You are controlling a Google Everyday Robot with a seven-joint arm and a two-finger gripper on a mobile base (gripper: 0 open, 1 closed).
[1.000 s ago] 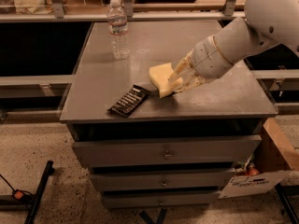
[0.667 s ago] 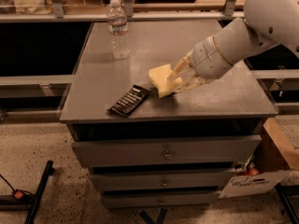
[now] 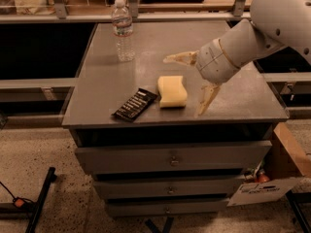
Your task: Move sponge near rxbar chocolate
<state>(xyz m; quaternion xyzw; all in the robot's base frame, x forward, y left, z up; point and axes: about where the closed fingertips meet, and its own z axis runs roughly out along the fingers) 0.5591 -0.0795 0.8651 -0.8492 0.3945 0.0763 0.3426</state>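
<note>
My gripper: jaws spread wide, holding nothing, over the right half of the tabletop, just right of the sponge. One cream finger points left on the far side; the other reaches toward the near edge.

Sponge: pale yellow, flat on the top, near-centre, clear of both fingers.

Rxbar chocolate: dark wrapper, lying at an angle just left of the sponge; whether they touch, I cannot tell.

Water bottle: upright, far left.

Grey drawer cabinet: three drawers, bearing all items.

Cardboard box: floor, right.
</note>
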